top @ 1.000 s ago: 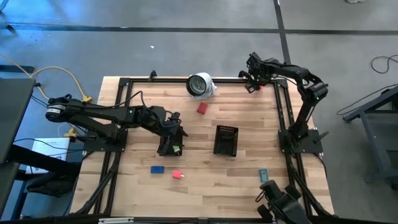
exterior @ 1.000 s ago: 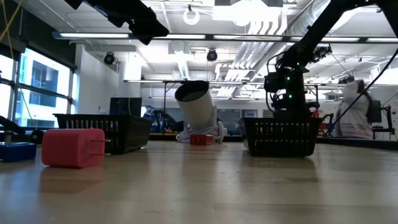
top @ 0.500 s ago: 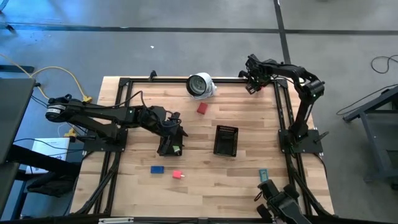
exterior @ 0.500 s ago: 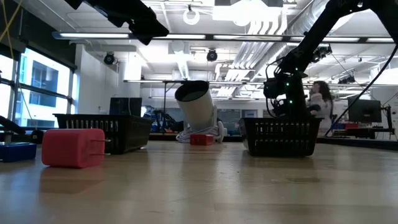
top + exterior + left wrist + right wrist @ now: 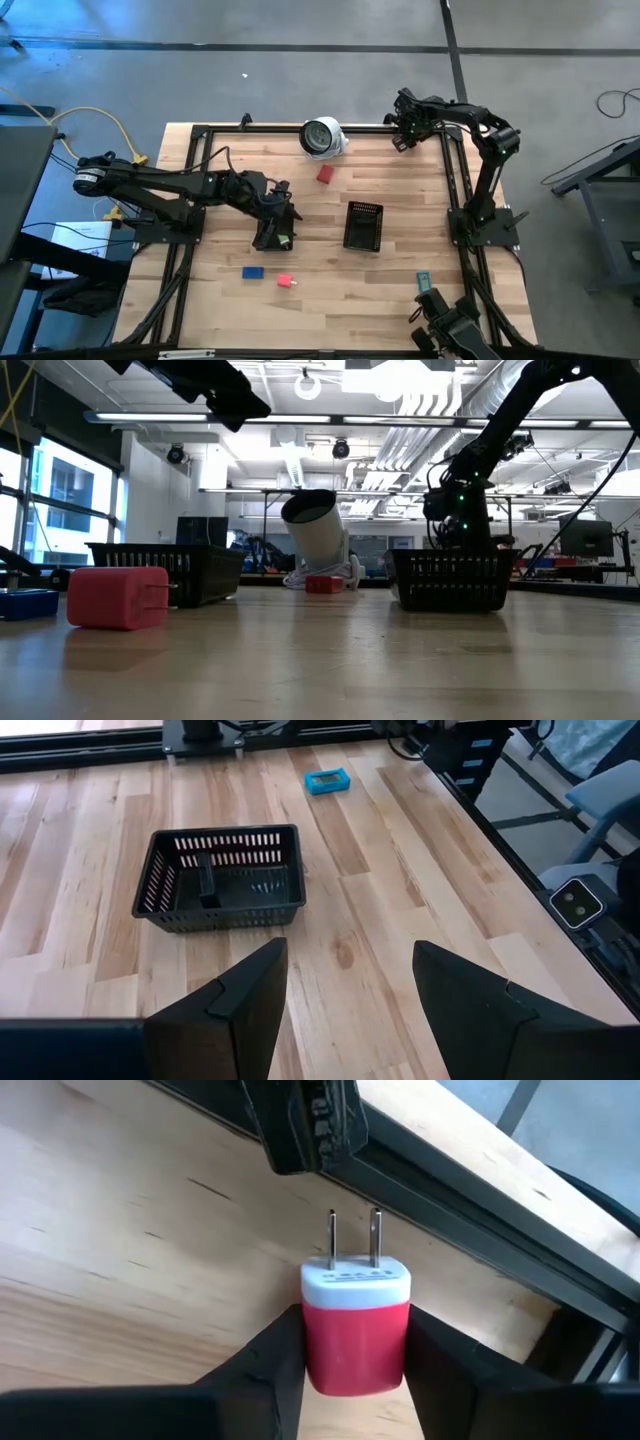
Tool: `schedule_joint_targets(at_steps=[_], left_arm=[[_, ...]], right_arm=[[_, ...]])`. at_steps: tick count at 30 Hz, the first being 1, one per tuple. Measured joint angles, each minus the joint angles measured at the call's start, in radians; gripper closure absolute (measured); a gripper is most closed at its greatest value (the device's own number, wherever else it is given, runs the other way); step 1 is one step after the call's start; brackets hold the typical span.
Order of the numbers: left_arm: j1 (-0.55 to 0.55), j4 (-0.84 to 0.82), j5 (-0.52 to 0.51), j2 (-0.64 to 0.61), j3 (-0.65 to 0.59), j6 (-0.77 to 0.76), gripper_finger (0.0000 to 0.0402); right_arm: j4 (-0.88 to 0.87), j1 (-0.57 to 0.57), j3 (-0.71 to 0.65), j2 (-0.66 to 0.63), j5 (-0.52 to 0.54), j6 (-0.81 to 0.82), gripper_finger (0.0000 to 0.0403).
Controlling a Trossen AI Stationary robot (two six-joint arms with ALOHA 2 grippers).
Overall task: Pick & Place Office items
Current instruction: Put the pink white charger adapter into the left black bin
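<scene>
My right gripper [image 5: 404, 134] hangs by the table's far right corner, shut on a red plug charger [image 5: 355, 1335] with a white face and two prongs. My left gripper [image 5: 277, 226] hovers open over the left black mesh tray [image 5: 268, 238], where a small green piece [image 5: 284, 240] shows. Its wrist view looks at the right mesh tray [image 5: 222, 878], which has a dark piece [image 5: 205, 880] inside. On the wood lie a red piece [image 5: 325, 174], a blue piece [image 5: 253, 271], a pink-red charger [image 5: 286, 281] and a teal piece [image 5: 423, 280]. My right gripper pinches the charger's red body [image 5: 352, 1352] between its two fingers, one on each flat side. The white face and prongs [image 5: 353, 1240] stick out past the fingertips toward the table's frame rail. Whether the charger hangs clear of the wood I cannot tell.
A white round object with a dark face [image 5: 322, 136] leans near the far edge. The black frame rail [image 5: 470, 1195] runs close in front of the held charger. Bare wood lies between the two trays and along the near edge.
My right gripper has lowered slightly with the charger still in its fingers. In the room behind the table, a person has walked past and out of sight.
</scene>
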Motion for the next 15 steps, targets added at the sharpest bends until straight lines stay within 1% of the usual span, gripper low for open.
schedule_joint_targets(at_steps=[3, 8, 15], left_arm=[[0.000, 0.000, 0.000, 0.000, 0.000, -0.001, 0.0193], [0.000, 0.000, 0.000, 0.000, 0.000, -0.003, 0.0193], [0.000, 0.000, 0.001, 0.000, 0.000, -0.003, 0.0193]], right_arm=[[-0.002, 0.000, 0.000, 0.000, 0.001, 0.002, 0.0286], [-0.014, 0.000, 0.000, -0.002, -0.012, 0.006, 0.0286], [-0.032, 0.012, 0.000, -0.002, 0.006, 0.022, 0.0286]])
